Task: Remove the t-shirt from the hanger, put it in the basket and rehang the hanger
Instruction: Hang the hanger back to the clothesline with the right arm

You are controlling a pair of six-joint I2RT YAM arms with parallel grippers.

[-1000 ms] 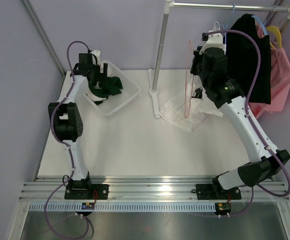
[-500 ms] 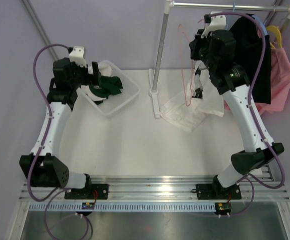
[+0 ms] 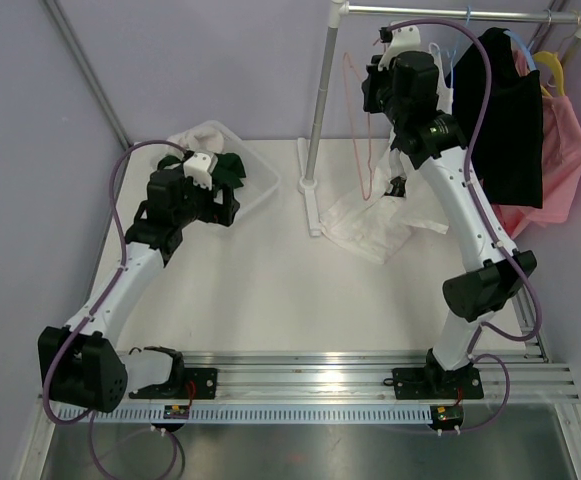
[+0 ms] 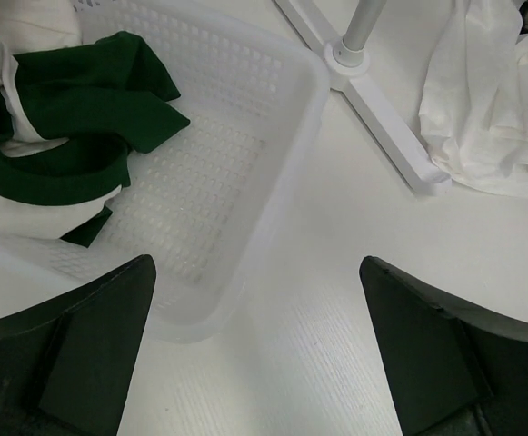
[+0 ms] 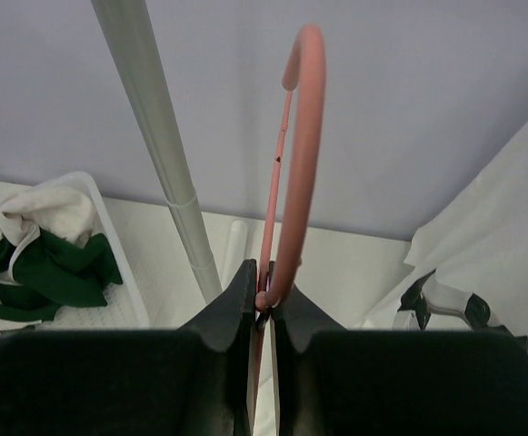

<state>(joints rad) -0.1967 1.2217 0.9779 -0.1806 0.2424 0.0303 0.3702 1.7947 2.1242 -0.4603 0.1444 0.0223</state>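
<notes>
- Right gripper [image 5: 262,298]: jaws clamped on the bare, thin pink hanger [image 5: 297,154], at 1 o'clock.
- Left gripper [image 4: 254,272]: jaws apart, near the white perforated plastic basket [image 4: 277,145].
- White t-shirt [image 3: 370,225] lay crumpled on the tabletop [image 3: 270,290].

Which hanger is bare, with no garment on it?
The thin pink hanger gripped in the right pincer, off the rail. The others, on the rail, carry a black garment and a pink garment.

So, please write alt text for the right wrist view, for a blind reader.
The right end effector is shut on the neck of a thin pink plastic hanger, whose hook rises above it. A grey metal rack pole stands left; a white plastic basket with green and white clothes sits lower left.
</notes>
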